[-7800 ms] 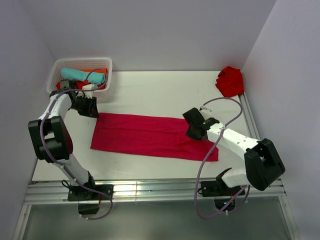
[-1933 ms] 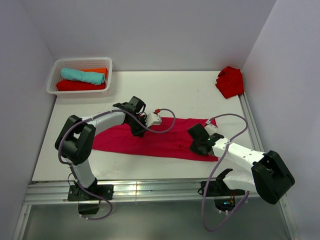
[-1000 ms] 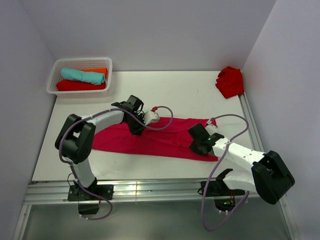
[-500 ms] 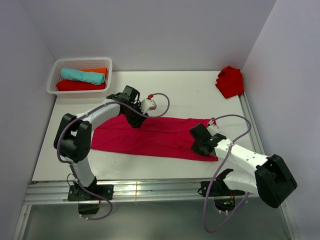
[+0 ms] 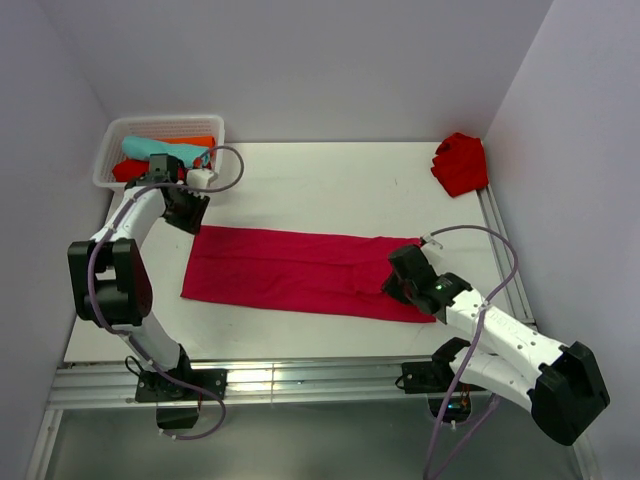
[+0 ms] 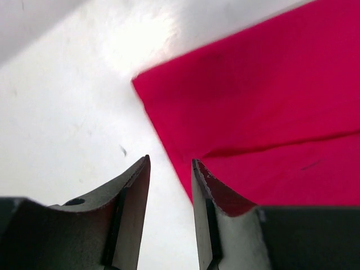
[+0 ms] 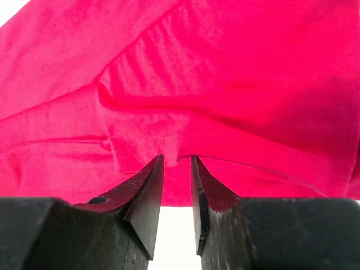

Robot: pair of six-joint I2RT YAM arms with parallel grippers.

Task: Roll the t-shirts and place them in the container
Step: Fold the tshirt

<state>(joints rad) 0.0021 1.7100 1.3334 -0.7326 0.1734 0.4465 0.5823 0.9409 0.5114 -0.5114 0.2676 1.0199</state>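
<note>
A raspberry-crimson t-shirt [image 5: 290, 270] lies flat on the white table as a long folded strip. My left gripper [image 5: 188, 212] hovers at the strip's far left corner. In the left wrist view the left gripper [image 6: 170, 163] is open, with bare table in the gap and the t-shirt [image 6: 270, 112] corner just ahead to the right. My right gripper [image 5: 398, 283] sits over the strip's right end. In the right wrist view the right gripper [image 7: 177, 160] is open a little, its tips at a raised fold near the t-shirt [image 7: 225, 84] edge, with nothing pinched.
A white basket [image 5: 165, 118] at the back left holds rolled t-shirts: teal [image 5: 170, 150], orange and a red roll [image 5: 135, 170]. A crumpled scarlet t-shirt [image 5: 460, 163] lies at the back right corner. Walls close in on the left, back and right.
My left arm has swung from the shirt's middle to its far left corner. The strip now lies flatter. My right gripper has opened slightly and edged toward the front.
</note>
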